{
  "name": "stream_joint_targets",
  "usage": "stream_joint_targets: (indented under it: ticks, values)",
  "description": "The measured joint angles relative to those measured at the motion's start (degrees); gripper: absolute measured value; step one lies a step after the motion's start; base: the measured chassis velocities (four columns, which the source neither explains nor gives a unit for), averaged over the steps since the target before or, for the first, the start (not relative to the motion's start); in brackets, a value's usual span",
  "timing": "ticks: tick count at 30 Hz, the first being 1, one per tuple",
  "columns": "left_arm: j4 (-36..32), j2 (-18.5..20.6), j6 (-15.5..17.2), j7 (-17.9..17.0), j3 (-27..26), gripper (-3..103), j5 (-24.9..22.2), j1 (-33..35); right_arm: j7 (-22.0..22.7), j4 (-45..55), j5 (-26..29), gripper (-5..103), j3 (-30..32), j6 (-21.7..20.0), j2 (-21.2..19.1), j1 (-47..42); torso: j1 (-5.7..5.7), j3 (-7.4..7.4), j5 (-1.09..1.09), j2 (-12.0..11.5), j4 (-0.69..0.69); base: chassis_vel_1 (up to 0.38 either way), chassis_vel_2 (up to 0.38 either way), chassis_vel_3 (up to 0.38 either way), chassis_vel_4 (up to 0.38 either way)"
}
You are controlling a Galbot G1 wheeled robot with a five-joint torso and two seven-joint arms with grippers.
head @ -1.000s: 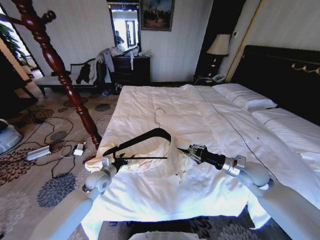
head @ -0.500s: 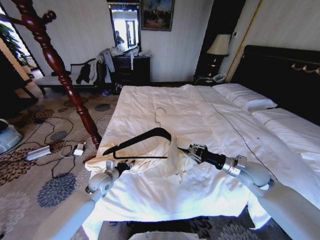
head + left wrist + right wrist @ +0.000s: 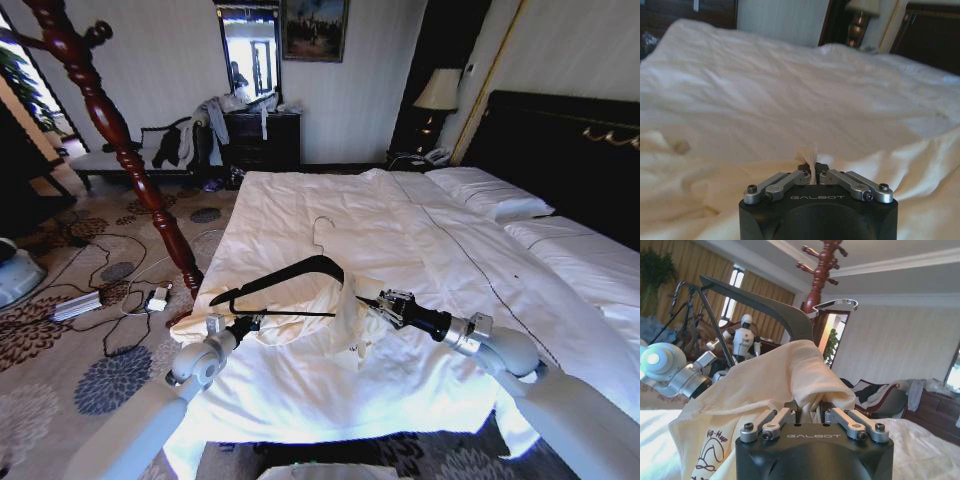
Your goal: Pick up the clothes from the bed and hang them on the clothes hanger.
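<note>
- My left gripper [image 3: 812, 172] has its fingers pinched on a fold of the cream, soft shirt-like garment [image 3: 310, 305], which lies on the big white-duveted bed [image 3: 400, 230].
- My right gripper [image 3: 810, 412] clamps the same fabric; just past its fingers the thin black shoulder-shaped hanger [image 3: 275, 282] sits partly inside the garment, silver hook up.

A dark wooden dresser [image 3: 262, 138] stood against the pale striped wall [image 3: 165, 70]; above it hung a narrow mirror [image 3: 250, 50], with a framed painting [image 3: 313, 28] just beside that; a bench heaped with dark and grey clothes [image 3: 190, 140] sat next to the dresser; an unlit table lamp [image 3: 437, 92] stood farther along the wall; a turned red-brown wooden post [image 3: 120, 140] rose nearer, over patterned floral carpet [image 3: 60, 350] strewn with cables [image 3: 110, 300].
</note>
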Motion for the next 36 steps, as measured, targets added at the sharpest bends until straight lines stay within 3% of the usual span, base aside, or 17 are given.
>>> stream_joint_targets:
  ticks: [6,10,15,19,21,23,24,26,30,34,36]
  values:
    - [-2.45,0.73,-2.38,1.4,-3.16,2,-3.41,-0.65,3.06,-0.44,3.43,19,-0.97,-2.31,0.3,-1.44,0.0,0.0,0.0,0.0,-0.01,0.0,0.0,0.0,0.0]
    - [-4.68,3.72,-3.53,2.15,-7.19,2,-9.38,-2.5,6.77,-0.86,3.99,19,-1.92,-4.08,0.55,-2.23,0.0,0.0,0.01,0.0,-0.01,0.0,0.0,0.0,0.0]
    - [-5.91,6.82,-3.71,2.25,-9.2,2,-11.85,-1.8,8.99,-0.91,5.09,19,-2.03,-4.93,0.99,-1.85,0.0,0.0,0.02,0.0,0.0,0.0,0.0,0.0,0.0]
    - [-7.15,6.59,-3.71,2.58,-9.43,2,-8.52,2.73,9.09,-0.84,5.26,19,-1.55,-4.98,1.08,-2.04,0.0,0.0,0.0,0.0,-0.01,0.0,0.0,0.0,0.0]
    - [-8.1,5.68,-3.85,3.0,-8.76,2,-3.72,7.94,9.0,-0.7,4.99,19,-1.32,-4.96,1.32,-2.46,0.0,0.0,0.0,0.0,-0.01,0.0,0.0,0.0,0.0]
    - [-8.32,3.62,-4.75,3.38,-7.36,2,3.96,15.33,8.78,-0.63,4.18,19,-1.34,-4.74,2.26,-2.99,-0.01,0.0,-0.01,0.0,0.01,0.0,0.0,0.0,0.0]
    - [-8.32,3.62,-4.75,3.38,-7.36,2,3.96,15.33,8.78,-0.63,4.18,19,-1.34,-4.74,2.26,-2.99,-0.01,0.0,-0.01,0.0,0.01,0.0,0.0,0.0,0.0]
    - [-8.0,1.26,-5.22,3.47,-6.24,2,9.01,20.25,8.49,-0.66,3.27,19,-1.67,-4.57,3.13,-3.4,-0.02,-0.01,0.01,0.01,0.03,0.0,0.0,0.0,0.0]
    - [-8.22,-0.53,-4.71,2.78,-5.8,-1,11.69,23.77,7.84,-0.79,1.99,19,-2.21,-4.42,3.64,-4.14,-0.01,-0.01,0.0,0.01,-0.01,0.0,0.0,0.0,0.0]
    - [-9.8,-0.76,-3.47,1.73,-6.34,10,12.37,26.3,7.37,-0.96,0.85,19,-2.65,-4.28,3.83,-4.54,-0.02,-0.01,0.01,0.01,-0.02,0.0,0.0,0.0,0.0]
    - [-11.48,-0.4,-2.79,1.26,-7.15,20,13.42,28.44,7.22,-0.96,0.47,19,-2.77,-4.19,4.0,-4.59,-0.01,-0.01,0.01,0.01,-0.01,0.0,0.0,0.0,0.0]
